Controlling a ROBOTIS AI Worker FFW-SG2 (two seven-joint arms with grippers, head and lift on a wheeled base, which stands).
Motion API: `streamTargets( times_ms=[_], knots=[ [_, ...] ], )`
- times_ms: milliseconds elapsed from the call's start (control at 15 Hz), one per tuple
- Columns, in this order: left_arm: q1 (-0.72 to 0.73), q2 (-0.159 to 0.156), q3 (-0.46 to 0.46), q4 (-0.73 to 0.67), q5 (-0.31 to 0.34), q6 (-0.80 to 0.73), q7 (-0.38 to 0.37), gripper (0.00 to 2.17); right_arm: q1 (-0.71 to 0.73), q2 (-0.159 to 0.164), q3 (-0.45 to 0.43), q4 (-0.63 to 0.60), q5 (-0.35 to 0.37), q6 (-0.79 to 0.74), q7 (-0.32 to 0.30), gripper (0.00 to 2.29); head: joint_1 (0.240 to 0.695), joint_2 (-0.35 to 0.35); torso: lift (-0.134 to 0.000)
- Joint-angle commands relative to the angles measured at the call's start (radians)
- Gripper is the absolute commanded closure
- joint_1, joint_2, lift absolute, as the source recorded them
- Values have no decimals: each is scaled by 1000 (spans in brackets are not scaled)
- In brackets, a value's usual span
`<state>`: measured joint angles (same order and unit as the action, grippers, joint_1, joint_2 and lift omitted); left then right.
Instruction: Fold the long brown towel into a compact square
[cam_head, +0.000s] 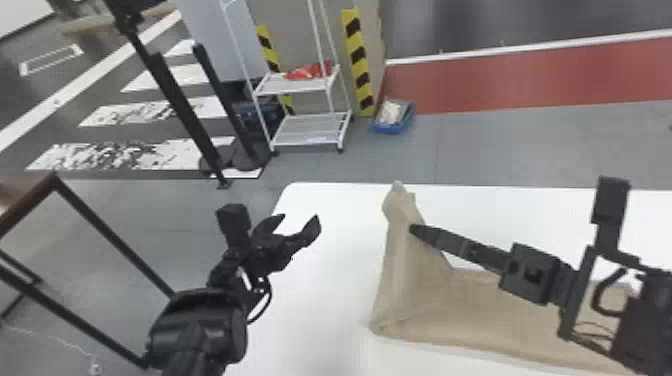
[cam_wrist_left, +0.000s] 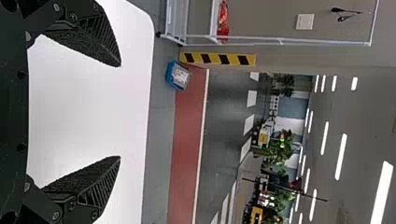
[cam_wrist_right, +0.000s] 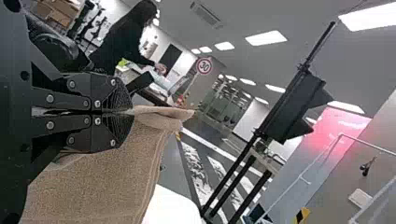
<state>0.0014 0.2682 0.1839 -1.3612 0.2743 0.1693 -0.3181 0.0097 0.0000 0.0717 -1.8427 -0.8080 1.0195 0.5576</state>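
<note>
Left of centre, the left gripper (cam_head: 300, 218) gapes empty near the desk (cam_head: 325, 310). Centre-right, the towel (cam_head: 480, 310) rises at one end, clamped in the right gripper (cam_head: 412, 229), the rest trailing lower right; seemingly all folding remains.

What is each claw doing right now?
Left gripper: open, empty, over the table.
Right gripper: closed on the brown towel, lifting part of it.
</note>
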Motion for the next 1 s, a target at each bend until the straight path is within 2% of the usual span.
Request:
streamTargets(
  times_ms=[0,267,533,800,933],
  knots=[
    [0,-12,-11,-3,-27,11,2,198,62,1,-81,-39,-28,11,11,1116,695,350,0],
    [0,-29,-11,-4,-27,11,4,198,93,-9,-202,-39,-79,51,38,1116,695,350,0],
    [9,-47,-14,-32,-27,14,2,198,121,-23,-291,-13,-80,103,62,1116,695,339,0],
    [37,-44,-7,-64,-35,17,2,198,125,-78,-389,120,-56,130,159,1116,695,287,0],
    [37,-41,-7,-64,-37,23,2,198,107,-94,-426,154,-57,130,202,1116,695,262,0]
  ],
)
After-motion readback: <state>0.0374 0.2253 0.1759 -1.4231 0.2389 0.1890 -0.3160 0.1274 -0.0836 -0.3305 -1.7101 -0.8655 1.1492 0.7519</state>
